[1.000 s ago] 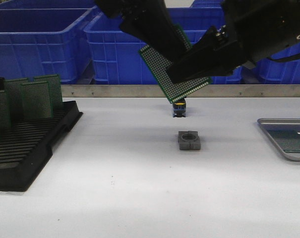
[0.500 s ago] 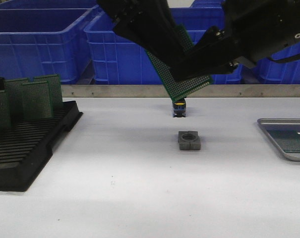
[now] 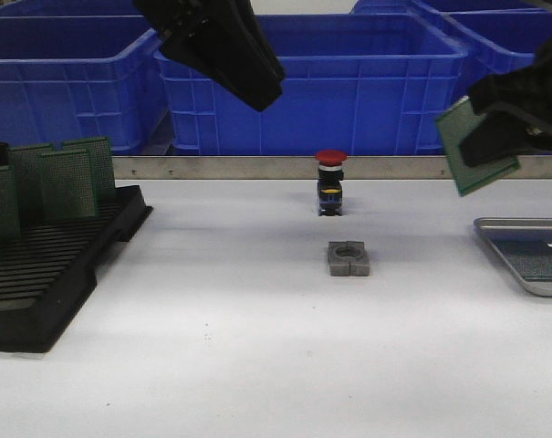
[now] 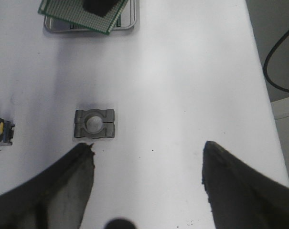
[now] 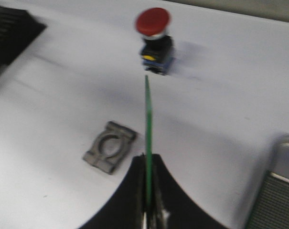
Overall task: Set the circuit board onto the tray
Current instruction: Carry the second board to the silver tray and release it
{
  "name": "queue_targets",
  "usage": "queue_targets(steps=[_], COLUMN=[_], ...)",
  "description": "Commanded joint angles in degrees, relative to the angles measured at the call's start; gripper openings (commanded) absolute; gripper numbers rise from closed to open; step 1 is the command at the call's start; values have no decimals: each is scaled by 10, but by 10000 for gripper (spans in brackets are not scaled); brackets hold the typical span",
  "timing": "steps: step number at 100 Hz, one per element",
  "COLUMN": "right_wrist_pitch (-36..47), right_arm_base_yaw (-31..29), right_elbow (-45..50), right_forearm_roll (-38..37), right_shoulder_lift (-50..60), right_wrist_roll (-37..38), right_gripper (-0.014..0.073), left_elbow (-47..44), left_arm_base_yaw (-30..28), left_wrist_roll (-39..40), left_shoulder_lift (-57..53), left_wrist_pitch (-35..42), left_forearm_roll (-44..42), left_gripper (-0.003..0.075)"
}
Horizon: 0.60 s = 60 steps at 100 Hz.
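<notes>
lighting: bright, even | shadows: soft | right wrist view: motion-blurred

Counter (image 3: pixel 257 365): rack (image 3: pixel 47 265) at my left; tray (image 3: pixel 526 255) at my right; clamp block (image 3: pixel 348 258) between them; push button (image 3: pixel 330 182) behind the block; crates (image 3: pixel 312 82) behind all.
</notes>
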<state>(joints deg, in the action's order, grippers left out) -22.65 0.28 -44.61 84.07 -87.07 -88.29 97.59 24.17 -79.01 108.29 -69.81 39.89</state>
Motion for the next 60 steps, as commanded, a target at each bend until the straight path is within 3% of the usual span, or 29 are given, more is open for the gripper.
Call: queue_targets(steps=[1,35,42,56,60], right_wrist_pitch=[19,9,0,13,18], right_arm_base_yaw=[-40,-117,-120,-120,-120], right_elbow=[-2,3,3,1,1], right_forearm_roll=[21,37,37,28,20], right_shoulder_lift=[17,-41,-52,-55,-52], right_wrist_roll=[21,24,24,21,16], right_gripper=[-69,-43,78,508,570], left_elbow=[16,16,16,16,16], left_arm_base_yaw=[-2,-2,-2,-2,-2], left_wrist_roll=[5,5,5,5,5], left_shoulder_lift=[-34,-34,-34,-34,-34], left_wrist_pitch=[-9,-10,-11,-11,-11], left_forearm_roll=[32,33,33,33,33], left_gripper=[459,459,459,459,459])
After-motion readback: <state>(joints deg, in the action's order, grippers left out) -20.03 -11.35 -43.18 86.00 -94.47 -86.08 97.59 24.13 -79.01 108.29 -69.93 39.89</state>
